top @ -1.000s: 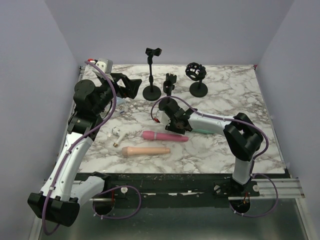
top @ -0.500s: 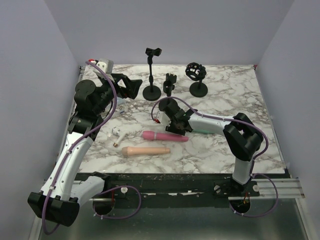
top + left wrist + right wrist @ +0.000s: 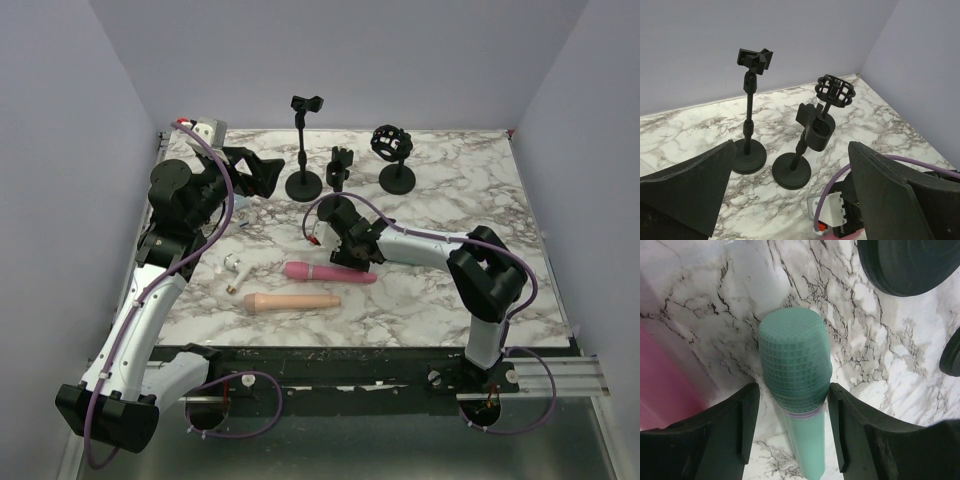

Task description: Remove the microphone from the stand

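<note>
A green microphone [image 3: 796,390] lies flat on the marble table, mesh head pointing away from the wrist. My right gripper [image 3: 794,427] is open, with a jaw on each side of the microphone just below its head; a gap shows on the left and the right jaw is close against it. In the top view the right gripper [image 3: 352,250] is low at mid-table. Three empty black stands are behind it: a tall clip stand [image 3: 304,150], a short clip stand [image 3: 341,165] and a shock-mount stand [image 3: 393,148]. My left gripper [image 3: 255,172] is open and empty, raised at back left.
A pink microphone [image 3: 330,272] and a peach microphone [image 3: 293,301] lie in front of the right gripper. A small white object [image 3: 237,265] lies to their left. The pink one shows at the left edge of the right wrist view [image 3: 660,390]. Stand bases [image 3: 910,265] are close beyond the green microphone.
The right gripper has opened wider over the green microphone on the table. The left arm has not moved.
</note>
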Tool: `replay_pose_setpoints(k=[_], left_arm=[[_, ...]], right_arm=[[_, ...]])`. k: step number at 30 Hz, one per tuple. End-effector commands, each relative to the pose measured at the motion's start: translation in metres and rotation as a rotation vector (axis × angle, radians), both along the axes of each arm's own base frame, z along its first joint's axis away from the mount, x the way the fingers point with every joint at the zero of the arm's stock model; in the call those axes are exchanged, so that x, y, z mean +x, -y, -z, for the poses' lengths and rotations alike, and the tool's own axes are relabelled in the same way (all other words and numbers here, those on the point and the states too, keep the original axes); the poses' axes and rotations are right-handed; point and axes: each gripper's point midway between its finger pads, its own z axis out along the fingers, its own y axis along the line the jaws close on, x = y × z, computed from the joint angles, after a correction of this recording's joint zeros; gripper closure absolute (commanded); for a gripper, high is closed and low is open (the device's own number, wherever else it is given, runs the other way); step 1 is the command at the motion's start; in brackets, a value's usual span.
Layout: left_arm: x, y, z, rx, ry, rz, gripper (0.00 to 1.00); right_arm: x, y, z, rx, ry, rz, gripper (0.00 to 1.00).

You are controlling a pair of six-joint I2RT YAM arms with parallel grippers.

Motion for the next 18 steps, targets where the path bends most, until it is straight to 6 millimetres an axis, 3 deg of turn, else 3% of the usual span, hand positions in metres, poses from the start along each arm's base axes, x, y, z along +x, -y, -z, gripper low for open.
replay_pose_setpoints(k=[1,11,18], left_arm=[[0.003,0.001,0.001,-0.008,0.005,-0.005,0.01],[0.005,0.001,0.004,-0.006,-0.002,-0.005,0.01],[0.009,0.002,0.009,-0.001,-0.015,-0.008,0.01]], right_arm=[[0.001,-0.003,-0.016,0.034,0.039,0.014,0.36],[0.018,-0.004,-0.070,0.111,0.183,0.085,0.30],[0.017,-0.014,-0.132,0.298,0.256,0.126,0.29]])
